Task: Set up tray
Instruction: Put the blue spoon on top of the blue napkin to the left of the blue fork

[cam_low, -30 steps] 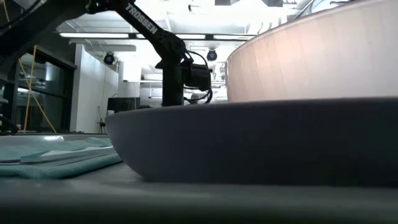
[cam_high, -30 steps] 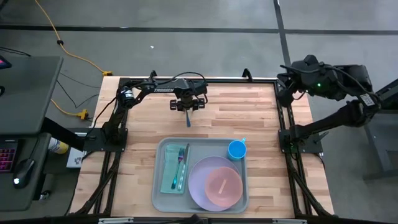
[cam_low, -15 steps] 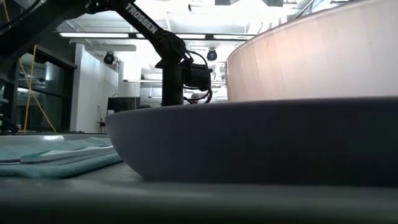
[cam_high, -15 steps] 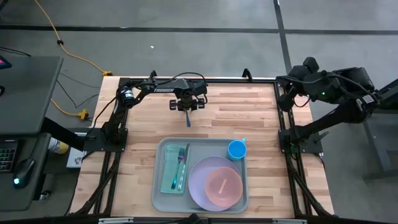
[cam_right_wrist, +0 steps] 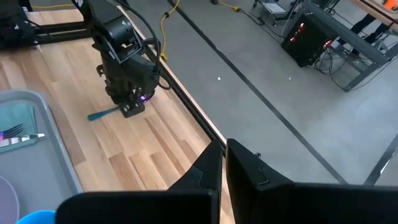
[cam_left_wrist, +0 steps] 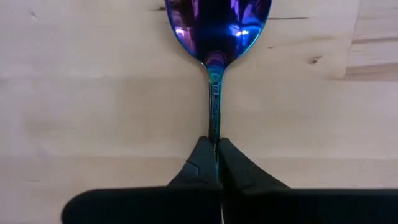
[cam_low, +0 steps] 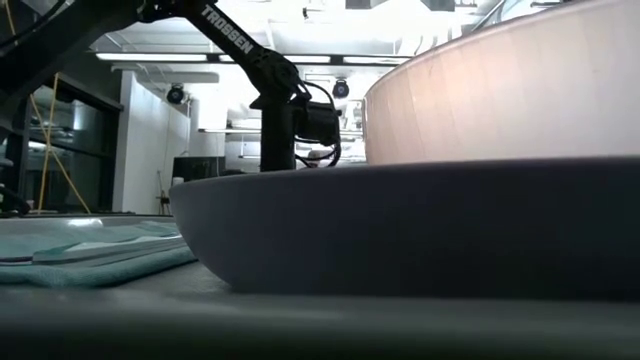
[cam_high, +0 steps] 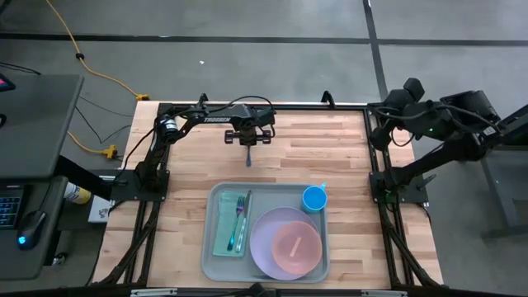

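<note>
The desk (cam_high: 346, 157) is pale butcher-block wood, its planks jointed in long strips with a few dark knots, framed in black metal. Toward its near edge sits the tray (cam_high: 213, 260), a wide grey-green plastic rectangle with rounded corners and a raised rim. Inside it, a folded teal napkin (cam_high: 224, 227) lies along one side with a fork (cam_high: 241, 216) resting on top, its handle shimmering blue. Beside that is a round lavender plate (cam_high: 272, 247) carrying a smaller pinkish bowl (cam_high: 294, 246), and a small bright blue cup (cam_high: 314, 199) stands in the tray's far corner. Well apart from the tray, out on the bare wood near the back of the desk, the left gripper (cam_left_wrist: 215, 157) is down at the surface with its dark fingers (cam_left_wrist: 202, 163) pinching the slim handle of a spoon (cam_left_wrist: 216, 28); the spoon's bowl is polished metal with an iridescent purple-blue sheen, lying flat on the planks and pointing away from the wrist. The right gripper (cam_right_wrist: 224, 154) hangs high above the desk's far right corner, its two matte black fingers pressed together on nothing.
</note>
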Available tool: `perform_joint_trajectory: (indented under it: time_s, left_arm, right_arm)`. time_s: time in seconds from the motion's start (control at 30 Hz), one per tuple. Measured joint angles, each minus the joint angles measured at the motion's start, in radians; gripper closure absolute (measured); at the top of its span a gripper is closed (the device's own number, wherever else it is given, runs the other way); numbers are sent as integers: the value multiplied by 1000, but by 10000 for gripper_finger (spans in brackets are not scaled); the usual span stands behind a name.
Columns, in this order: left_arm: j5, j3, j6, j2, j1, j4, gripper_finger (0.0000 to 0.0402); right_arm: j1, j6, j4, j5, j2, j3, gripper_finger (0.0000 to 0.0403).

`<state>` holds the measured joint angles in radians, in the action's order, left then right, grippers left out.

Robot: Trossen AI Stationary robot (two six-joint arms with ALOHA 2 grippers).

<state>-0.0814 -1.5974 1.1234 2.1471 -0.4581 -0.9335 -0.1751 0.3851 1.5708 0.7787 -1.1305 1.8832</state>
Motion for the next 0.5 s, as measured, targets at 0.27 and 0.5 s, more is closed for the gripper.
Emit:
perform_joint_trajectory:
  time_s: [0.27, 0.5]
  left_arm:
    - [-14, 4, -145, -9, -1, -18, 390]
    - [-35, 6, -299, -54, -1, -6, 390]
  right_arm:
    - [-13, 0, 0, 24, 0, 0, 403]
    - [-13, 0, 0, 41, 0, 0, 403]
